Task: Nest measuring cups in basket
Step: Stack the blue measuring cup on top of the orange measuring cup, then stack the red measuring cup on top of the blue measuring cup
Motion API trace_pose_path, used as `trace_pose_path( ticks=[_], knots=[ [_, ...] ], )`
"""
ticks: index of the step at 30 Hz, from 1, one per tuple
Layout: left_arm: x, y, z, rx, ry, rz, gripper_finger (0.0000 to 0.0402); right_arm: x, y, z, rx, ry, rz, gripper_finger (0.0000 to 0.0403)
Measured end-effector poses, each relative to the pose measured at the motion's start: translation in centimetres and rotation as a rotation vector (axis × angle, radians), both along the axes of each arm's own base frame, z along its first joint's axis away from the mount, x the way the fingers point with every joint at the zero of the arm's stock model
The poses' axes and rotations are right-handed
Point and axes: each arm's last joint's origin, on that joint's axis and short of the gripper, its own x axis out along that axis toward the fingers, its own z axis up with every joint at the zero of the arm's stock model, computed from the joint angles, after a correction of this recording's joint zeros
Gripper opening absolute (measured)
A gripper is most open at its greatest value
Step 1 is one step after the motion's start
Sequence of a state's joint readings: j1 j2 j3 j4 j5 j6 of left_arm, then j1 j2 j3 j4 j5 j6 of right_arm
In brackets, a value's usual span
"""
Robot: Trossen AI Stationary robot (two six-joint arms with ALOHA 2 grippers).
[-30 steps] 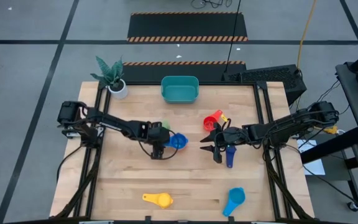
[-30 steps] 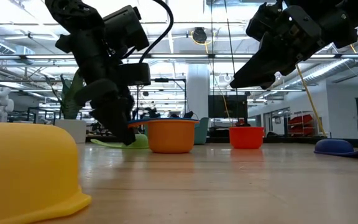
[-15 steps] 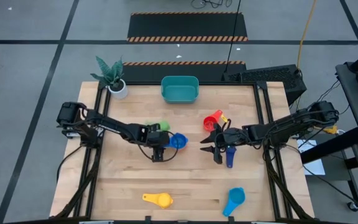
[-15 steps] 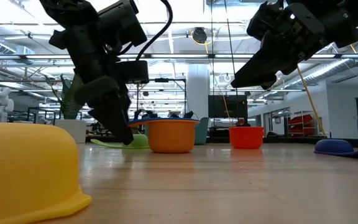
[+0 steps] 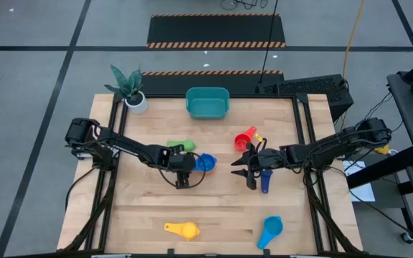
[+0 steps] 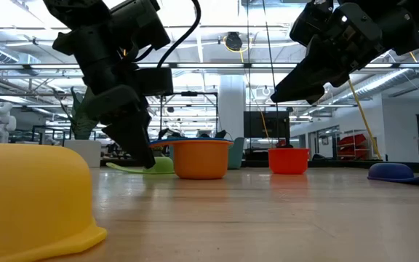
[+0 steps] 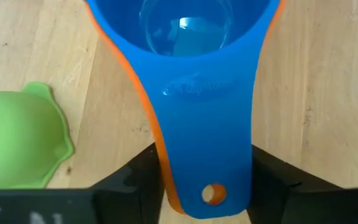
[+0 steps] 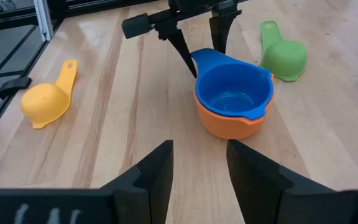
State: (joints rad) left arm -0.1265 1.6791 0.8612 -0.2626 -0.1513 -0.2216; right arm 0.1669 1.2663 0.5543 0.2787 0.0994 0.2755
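A blue cup sits nested in an orange cup that stands on the table mid-left. My left gripper is open at their stacked handles, with one finger on each side of the blue handle. The green cup lies mouth-down just beyond it. My right gripper hovers open above bare wood, between the red cup and the navy cup. The yellow cup and light blue cup lie near the front edge. The teal basket stands at the far edge. My left gripper has its fingers close against both sides of the stacked blue and orange handles near their free end, slanting down from the near-left. I cannot tell whether they touch the handles. The cups rest on the table.
A white pot with a plant stands at the far left corner. Open wood lies between the two front cups and in front of the basket. Dark frame rails run along the table's left and right sides.
My left gripper has drawn back a little toward the table's near-left, uncovering the green cup behind it. The blue-in-orange stack has stayed in place.
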Motion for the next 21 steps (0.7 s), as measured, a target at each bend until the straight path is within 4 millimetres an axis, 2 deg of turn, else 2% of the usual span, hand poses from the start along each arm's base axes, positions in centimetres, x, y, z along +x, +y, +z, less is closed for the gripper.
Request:
trace_pose_path(
  ticks=[4,8,18,21],
  knots=[
    [0.0,0.0,0.0,-0.006,-0.002,0.011,0.0132,0.0,0.0,0.0,0.0,0.0,0.0,0.0144],
    [0.0,0.0,0.0,-0.012,-0.003,0.022,0.014,0.0,0.0,0.0,0.0,0.0,0.0,0.0144],
    [0.0,-0.2,0.0,-0.014,-0.009,0.047,0.0296,-0.1,0.0,0.2,0.023,-0.006,-0.014,0.0144],
    [-0.1,-0.4,1.0,-0.016,-0.026,0.042,0.0328,-0.2,0.0,0.8,0.046,-0.032,-0.025,0.0144]
  ],
)
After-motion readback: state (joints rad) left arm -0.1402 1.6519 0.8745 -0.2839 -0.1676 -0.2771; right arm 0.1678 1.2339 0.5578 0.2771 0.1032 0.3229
